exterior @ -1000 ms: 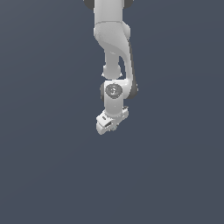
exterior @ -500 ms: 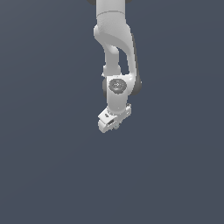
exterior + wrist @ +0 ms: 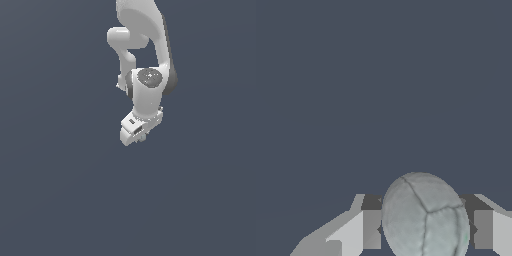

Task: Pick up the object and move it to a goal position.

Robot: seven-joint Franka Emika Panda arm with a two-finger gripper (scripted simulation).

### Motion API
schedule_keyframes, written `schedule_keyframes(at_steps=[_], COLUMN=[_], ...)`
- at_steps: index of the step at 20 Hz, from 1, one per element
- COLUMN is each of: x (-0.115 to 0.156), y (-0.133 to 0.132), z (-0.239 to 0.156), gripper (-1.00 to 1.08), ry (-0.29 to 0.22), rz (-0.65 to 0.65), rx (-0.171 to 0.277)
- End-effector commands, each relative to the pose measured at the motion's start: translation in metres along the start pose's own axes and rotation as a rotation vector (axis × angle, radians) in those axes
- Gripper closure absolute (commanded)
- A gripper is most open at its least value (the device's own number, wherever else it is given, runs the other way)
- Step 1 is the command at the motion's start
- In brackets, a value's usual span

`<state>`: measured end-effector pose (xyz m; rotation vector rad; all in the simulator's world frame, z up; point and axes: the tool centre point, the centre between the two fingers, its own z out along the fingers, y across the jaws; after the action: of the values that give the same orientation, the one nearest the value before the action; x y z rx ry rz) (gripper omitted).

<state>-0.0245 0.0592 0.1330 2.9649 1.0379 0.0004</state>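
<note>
In the wrist view a pale grey-green ball point(image 3: 426, 217) with faint seam lines sits between my two fingers point(image 3: 371, 227), which press against its sides. My gripper point(image 3: 427, 230) is shut on the ball. In the exterior view the white arm hangs down from the top, and the gripper point(image 3: 136, 136) is at its lower end, above the dark grey surface. The ball is mostly hidden by the hand in that view.
A plain dark grey surface point(image 3: 60, 190) fills both views. No other objects show.
The arm has shifted slightly to the exterior view's right and upward, with the gripper still closed.
</note>
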Motion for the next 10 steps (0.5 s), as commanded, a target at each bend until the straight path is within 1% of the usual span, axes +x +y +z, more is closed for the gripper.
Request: schedule_keyframes(at_steps=[1, 5, 10], x=[0.011, 0.025, 0.037], y=[-0.006, -0.012, -0.016], z=[-0.024, -0.054, -0.078], gripper=[1.08, 1.08, 1.08], ry=[0.0, 0.0, 0.0], rz=[0.0, 0.0, 0.0], rx=[0.0, 0.0, 0.001])
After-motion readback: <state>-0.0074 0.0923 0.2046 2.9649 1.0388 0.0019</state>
